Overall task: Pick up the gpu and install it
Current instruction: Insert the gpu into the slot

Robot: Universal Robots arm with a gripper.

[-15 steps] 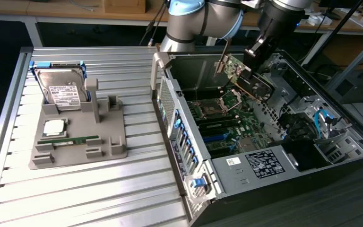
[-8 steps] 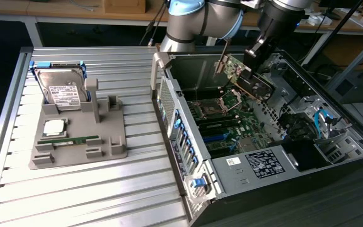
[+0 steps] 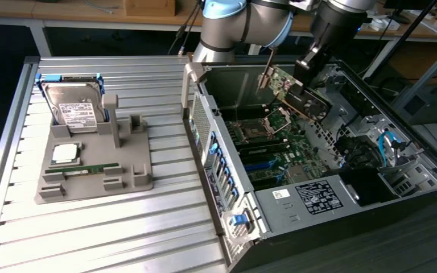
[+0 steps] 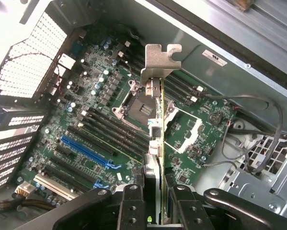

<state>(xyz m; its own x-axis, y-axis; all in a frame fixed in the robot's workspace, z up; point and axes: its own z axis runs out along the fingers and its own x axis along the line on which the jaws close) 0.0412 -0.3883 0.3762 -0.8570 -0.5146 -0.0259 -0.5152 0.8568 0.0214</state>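
The gpu [image 3: 300, 96], a thin card with a silver end bracket, hangs tilted in the air over the open computer case [image 3: 295, 199]. My gripper [image 3: 304, 63] is shut on its upper edge. In the wrist view the gpu [image 4: 155, 120] appears edge-on, its bracket [image 4: 160, 60] at the far end. The two black fingers [image 4: 132, 203] clamp it on both sides. Below it lies the green motherboard [image 4: 105, 110], with the CPU socket [image 4: 141, 103] directly under the card. The blue expansion slots [image 4: 86, 151] lie off to one side, apart from the card.
On the slatted table at the exterior view's left stands a grey fixture [image 3: 97, 165] holding a hard drive [image 3: 74, 105], a processor chip [image 3: 65, 152] and a green memory stick [image 3: 82, 169]. Case walls [image 3: 203, 114], loose cables [image 4: 258, 134] and a drive cage [image 3: 386, 165] surround the motherboard.
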